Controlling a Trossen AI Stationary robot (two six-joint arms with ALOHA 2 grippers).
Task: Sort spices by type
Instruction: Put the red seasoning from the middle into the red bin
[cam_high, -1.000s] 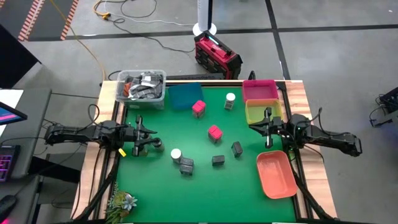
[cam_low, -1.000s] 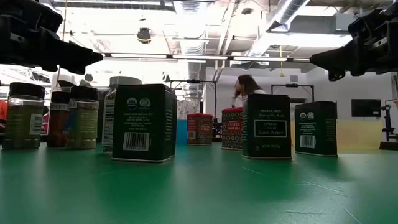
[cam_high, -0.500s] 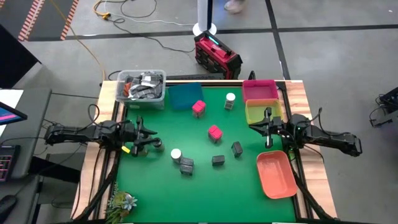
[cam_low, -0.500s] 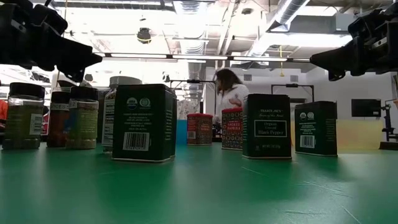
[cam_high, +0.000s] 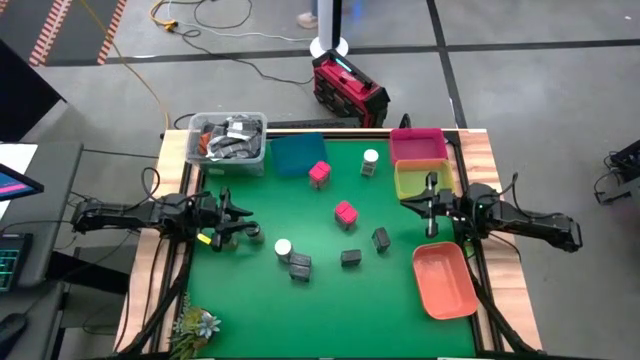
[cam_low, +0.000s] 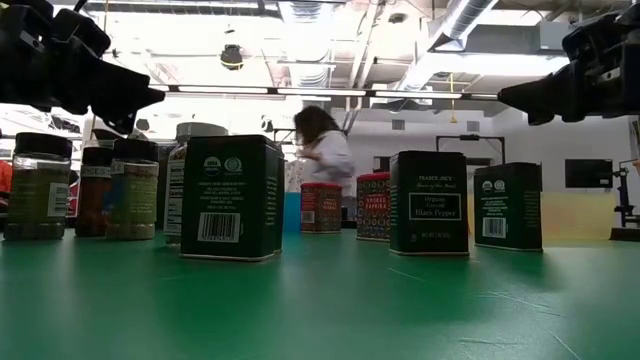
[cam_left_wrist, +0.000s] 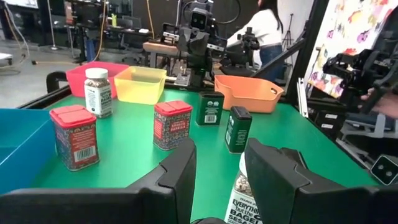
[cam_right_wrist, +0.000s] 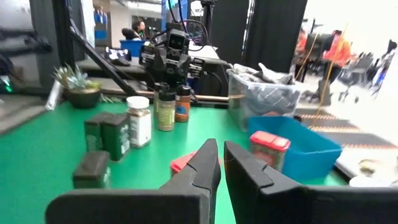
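The green counter (cam_high: 330, 300) is carrying everything, with wooden edges showing on both sides. Four trays are sitting along its far and right sides: a salmon tray (cam_high: 443, 281) at the near right, a yellow tray (cam_high: 420, 180) and a pink tray (cam_high: 417, 145) beyond it, and a teal tray (cam_high: 295, 153) at the far middle. A clear tub (cam_high: 228, 139) of grey clutter is standing at the far left corner, next to the teal tray. A red case (cam_high: 348, 90) is lying on the floor beyond the counter, and a small plant (cam_high: 196, 324) is sitting at the near left corner.

The left arm is reaching in from the left edge, its left gripper (cam_high: 238, 213) hovering with fingers partly open and empty, right above a cluster of dark-lidded jars (cam_low: 40, 185) that is crowding the space beneath it. The right gripper (cam_high: 430, 205) is hanging at the right edge between the yellow and salmon trays, its fingers slightly apart and empty.

The spices are standing scattered mid-counter: two red boxes (cam_high: 319, 173), one near the teal tray and one farther toward the centre, four dark tins (cam_high: 350, 257) near the middle, and two white-capped jars (cam_high: 370, 161), one by the pink tray and the other beside a tin. In the low view a person (cam_low: 322, 155) is passing behind the counter.
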